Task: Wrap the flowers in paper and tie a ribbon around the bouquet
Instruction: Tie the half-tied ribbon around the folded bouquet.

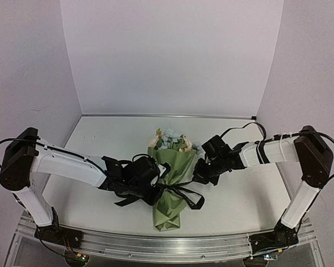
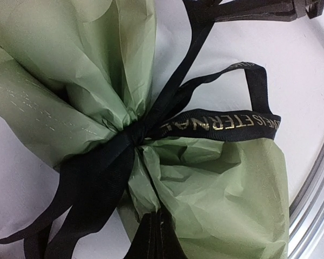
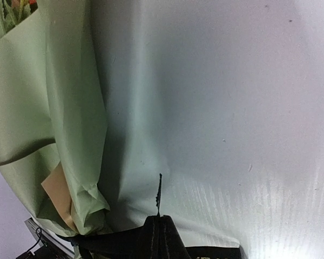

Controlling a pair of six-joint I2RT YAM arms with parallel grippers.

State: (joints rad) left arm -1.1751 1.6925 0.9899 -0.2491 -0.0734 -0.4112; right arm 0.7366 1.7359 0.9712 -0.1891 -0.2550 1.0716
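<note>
Left gripper (image 1: 160,182) and right gripper (image 1: 199,177) each pinch the ribbon (image 2: 221,121). Your bouquet (image 1: 168,211) lies between them. Its paper (image 2: 221,183) looks thin and easily crushed, the ribbon limp and slick, so grip close to the knot (image 2: 137,132).

A flat matte white tabletop (image 1: 239,194) sits enclosed at back and both sides by three plain pale lavender-white wall panels (image 1: 172,55) under soft even light, with a ribbed silver aluminium rail (image 1: 156,245) along its near edge.
</note>
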